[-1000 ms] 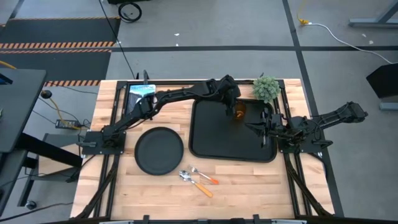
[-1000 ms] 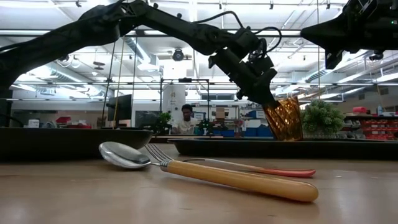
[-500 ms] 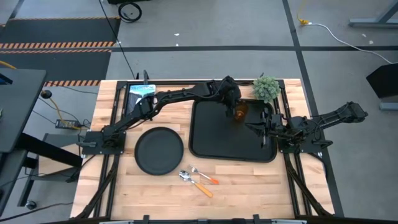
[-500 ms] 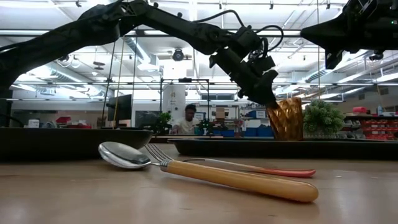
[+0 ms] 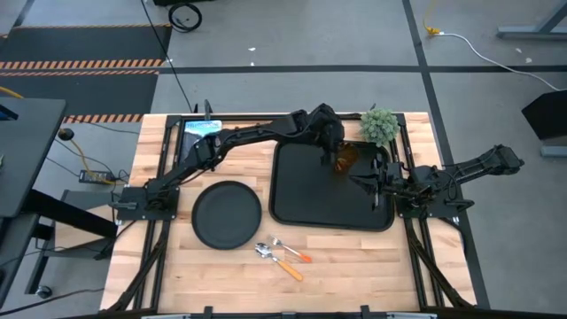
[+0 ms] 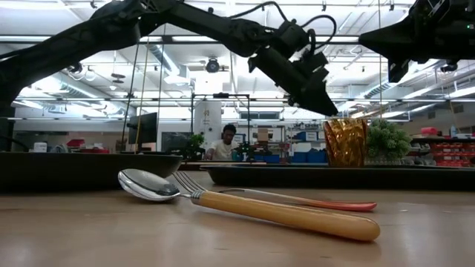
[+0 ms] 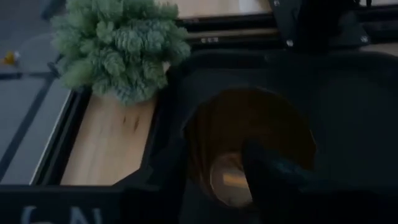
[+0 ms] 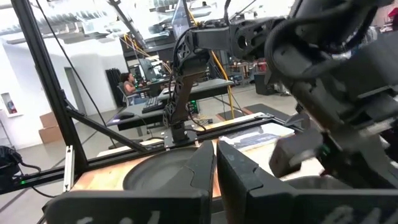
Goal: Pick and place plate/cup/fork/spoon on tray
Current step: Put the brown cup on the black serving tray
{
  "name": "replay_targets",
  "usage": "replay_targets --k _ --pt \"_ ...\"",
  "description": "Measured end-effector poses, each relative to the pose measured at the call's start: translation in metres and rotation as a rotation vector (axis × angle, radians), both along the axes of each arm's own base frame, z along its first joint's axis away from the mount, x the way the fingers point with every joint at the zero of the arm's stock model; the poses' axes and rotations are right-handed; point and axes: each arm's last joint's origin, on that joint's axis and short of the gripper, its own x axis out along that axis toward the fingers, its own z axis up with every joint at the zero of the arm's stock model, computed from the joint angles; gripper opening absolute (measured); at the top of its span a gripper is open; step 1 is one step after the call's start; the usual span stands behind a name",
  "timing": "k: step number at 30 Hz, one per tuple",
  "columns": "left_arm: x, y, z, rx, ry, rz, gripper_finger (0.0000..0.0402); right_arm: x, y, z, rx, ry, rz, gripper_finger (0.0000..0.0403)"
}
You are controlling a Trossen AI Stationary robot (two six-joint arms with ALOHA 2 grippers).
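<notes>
Table: pale wooden top (image 5: pixel 345 257) inside a dark metal frame, standing on a grey concrete floor with hazard-striped matting at the far left corner.

Tray (image 5: pixel 310 195) sits on the right half of the table; round plate (image 5: pixel 227 213) lies on bare wood just left of it, apart from it. Fork (image 5: pixel 291 249) and spoon (image 5: pixel 279 260) lie side by side on the wood at the near edge, in front of the gap between plate and tray; from table level the spoon (image 6: pixel 260 204) is nearest, handle overlapping the fork (image 6: pixel 312 200).

Cup (image 6: pixel 345 142) stands upright on the tray, in its far right corner (image 5: pixel 345 157), close to the fuzzy green plant (image 5: pixel 379 125) that sits just off the tray's corner.

Left gripper (image 5: pixel 330 152) is stretched across the table and hangs just above the cup's rim; in the low view (image 6: pixel 318 100) the fingers are clear of the amber glass, jaws parted, gripping nothing. Left wrist view looks straight down into the cup (image 7: pixel 249 149).

Right gripper (image 5: pixel 365 182) rests over the tray's right edge, fingers pressed together.

Room behind: open workshop, shelving, ceiling strip lights, a seated person (image 6: pixel 222 141) at a distant bench.
</notes>
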Motion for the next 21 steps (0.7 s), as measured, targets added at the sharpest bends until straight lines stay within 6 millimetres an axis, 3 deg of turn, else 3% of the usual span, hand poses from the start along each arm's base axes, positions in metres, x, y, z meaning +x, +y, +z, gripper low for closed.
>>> replay_targets --k 10,17,21 --pt "-0.024 0.007 0.02 0.016 0.131 -0.02 0.0162 0.0 0.0 0.0 0.0 0.0 0.0 0.0027" --pt "-0.031 0.003 -0.01 -0.052 0.316 -0.025 0.0157 0.0 0.0 0.0 0.0 0.0 0.0 0.0027" --pt "-0.024 -0.007 -0.029 -0.078 0.292 -0.016 0.013 0.0 0.0 0.0 0.0 -0.001 0.0 0.0027"
